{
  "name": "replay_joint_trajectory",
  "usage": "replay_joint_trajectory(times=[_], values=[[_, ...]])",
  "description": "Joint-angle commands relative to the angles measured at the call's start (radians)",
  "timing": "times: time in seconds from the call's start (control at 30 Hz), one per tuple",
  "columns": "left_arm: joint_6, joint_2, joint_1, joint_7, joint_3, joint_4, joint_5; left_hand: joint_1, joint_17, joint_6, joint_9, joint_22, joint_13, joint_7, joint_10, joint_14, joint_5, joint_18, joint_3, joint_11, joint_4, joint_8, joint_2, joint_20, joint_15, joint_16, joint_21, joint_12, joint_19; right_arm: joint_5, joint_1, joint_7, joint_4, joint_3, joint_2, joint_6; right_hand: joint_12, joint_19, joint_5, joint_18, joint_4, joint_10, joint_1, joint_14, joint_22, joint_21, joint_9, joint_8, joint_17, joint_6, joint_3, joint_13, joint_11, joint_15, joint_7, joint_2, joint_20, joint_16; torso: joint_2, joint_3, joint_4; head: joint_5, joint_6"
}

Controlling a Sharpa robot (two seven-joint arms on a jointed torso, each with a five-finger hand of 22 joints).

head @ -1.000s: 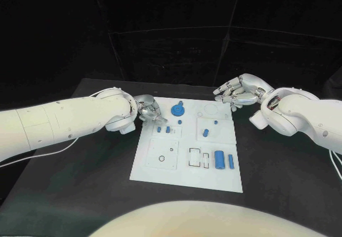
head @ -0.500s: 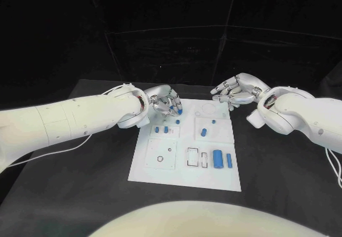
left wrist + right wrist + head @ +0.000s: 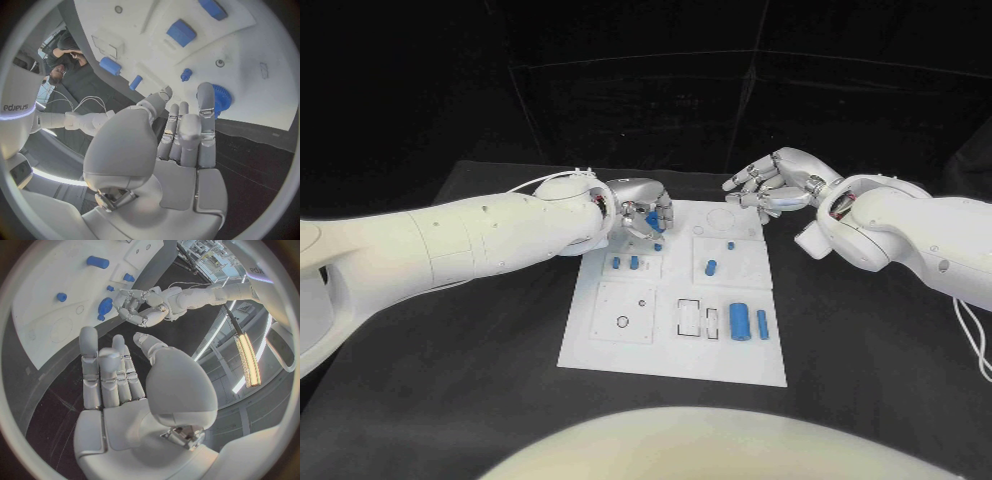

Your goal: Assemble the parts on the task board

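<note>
Several blue parts are seen on the task board [image 3: 678, 345], the white plate in the middle of the black desk [image 3: 459, 400]. A blue gear-shaped part [image 3: 220, 98] lies near the board's far left corner, directly under the left robot hand [image 3: 640, 215]. Two small blue parts [image 3: 625, 263] stand side by side just nearer than that, one oblong part [image 3: 711, 267] sits in the far right panel, and two larger blue parts [image 3: 749, 322] lie at the near right.

The left robot hand is held over the gear, palm down, fingers [image 3: 207, 120] curled down on one side of the gear and the thumb on the other; whether the gear is touched or gripped cannot be told.

The right robot hand [image 3: 769, 186] is held above the board's far right corner, apart from every part. Its fingers [image 3: 89, 360] are extended and slightly spread, with nothing held.
</note>
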Motion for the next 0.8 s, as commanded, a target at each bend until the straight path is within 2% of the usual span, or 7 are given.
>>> replay_joint_trajectory(times=[0.03, 0.23, 0.43, 0.8], values=[[0.061, 0.011, -0.001, -0.012, -0.001, -0.015, -0.115, -0.003, 0.064, 0.019, -0.010, 0.032, -0.012, -0.001, 0.021, 0.027, 0.001, 0.008, -0.001, -0.002, -0.004, -0.015, -0.002, -0.002, -0.004, 0.048, 0.033, -0.012, 0.028, -0.001, 0.002, 0.010, 0.001, 0.001, 0.001, 0.006, 0.006, 0.005, 0.006, 0.014, 0.004, -0.004, -0.006, 0.001, -0.001, -0.003, 0.000, 0.007, 0.000, -0.007, 0.000, -0.001, 0.004, 0.003, 0.000, 0.007, 0.004, -0.005, -0.001, -0.0007, 0.0008, -0.003, 0.000], [0.079, 0.028, -0.004, -0.017, -0.002, -0.035, -0.135, -0.007, 0.096, 0.039, -0.021, 0.092, -0.027, -0.004, 0.041, 0.042, 0.001, -0.001, 0.001, -0.006, -0.005, -0.027, -0.002, -0.006, -0.006, 0.074, 0.087, -0.023, 0.061, -0.001, 0.002, 0.010, 0.002, 0.001, 0.001, 0.005, 0.007, 0.006, 0.007, 0.014, 0.005, -0.005, -0.005, 0.002, -0.001, -0.004, 0.000, 0.008, 0.002, -0.008, 0.001, -0.003, 0.004, 0.003, 0.000, 0.008, 0.004, -0.004, -0.001, 0.0001, 0.0008, -0.004, 0.000], [0.091, 0.036, -0.008, -0.019, -0.002, -0.045, -0.145, -0.009, 0.100, 0.059, -0.025, 0.119, -0.035, -0.007, 0.058, 0.045, 0.001, -0.005, 0.003, -0.008, -0.006, -0.029, 0.001, -0.008, -0.008, 0.080, 0.110, -0.028, 0.074, -0.001, 0.002, 0.011, 0.003, 0.001, 0.001, 0.004, 0.007, 0.006, 0.007, 0.014, 0.005, -0.005, -0.005, 0.002, -0.001, -0.004, 0.000, 0.008, 0.002, -0.008, 0.001, -0.003, 0.004, 0.003, 0.000, 0.008, 0.004, -0.004, -0.001, -0.0006, 0.0021, -0.009, 0.000], [0.101, 0.050, -0.016, -0.011, -0.001, -0.064, -0.150, -0.006, 0.106, 0.081, -0.033, 0.154, -0.047, -0.011, 0.090, 0.048, 0.001, -0.010, 0.012, -0.014, -0.010, -0.037, 0.009, -0.012, -0.012, 0.088, 0.138, -0.036, 0.086, -0.001, 0.002, 0.011, 0.002, 0.001, 0.003, 0.004, 0.007, 0.006, 0.007, 0.014, 0.005, -0.005, -0.004, 0.002, -0.001, -0.004, 0.000, 0.008, 0.002, -0.008, 0.001, -0.003, 0.004, 0.003, 0.000, 0.008, 0.004, -0.004, -0.001, -0.0008, 0.0015, -0.009, 0.000]])
